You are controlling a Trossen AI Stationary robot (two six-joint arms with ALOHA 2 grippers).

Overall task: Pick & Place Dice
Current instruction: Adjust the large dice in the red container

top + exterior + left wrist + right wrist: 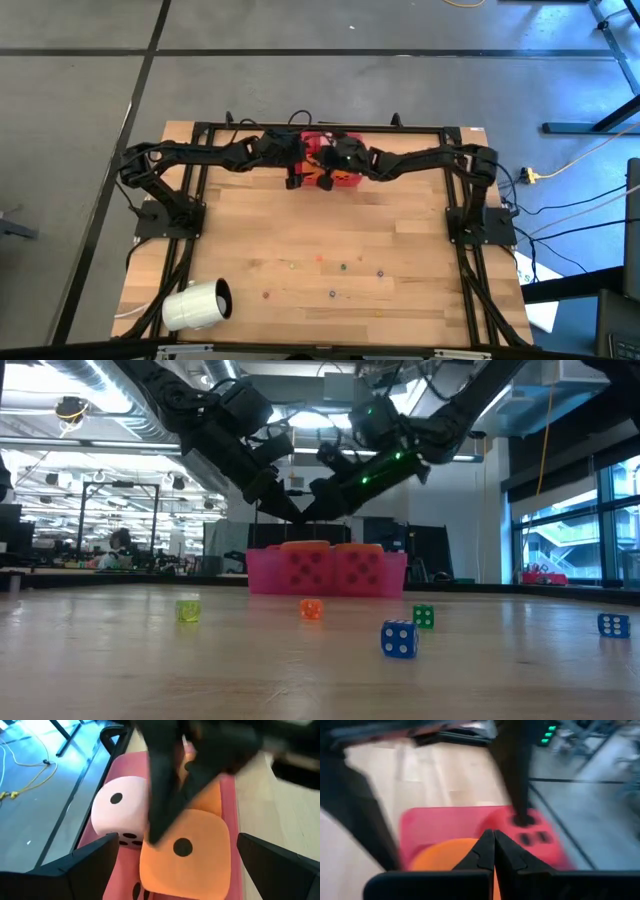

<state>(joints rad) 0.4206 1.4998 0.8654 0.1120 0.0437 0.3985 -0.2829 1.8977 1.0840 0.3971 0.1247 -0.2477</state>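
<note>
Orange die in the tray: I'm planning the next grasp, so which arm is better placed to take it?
Left, probably. The left gripper is open, its fingers either side of the orange die in the red tray. The right gripper is shut above the same tray and would have to reopen first.

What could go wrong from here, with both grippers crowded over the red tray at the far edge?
1. Collision: the shut right gripper pokes between the open left gripper's fingers above the orange die; either arm moving could strike the other.
2. The pale pink die sits tight against the orange one, so closing may pinch or drag both.
3. The red tray sits near the table's far edge; a push might slide it off.
</note>
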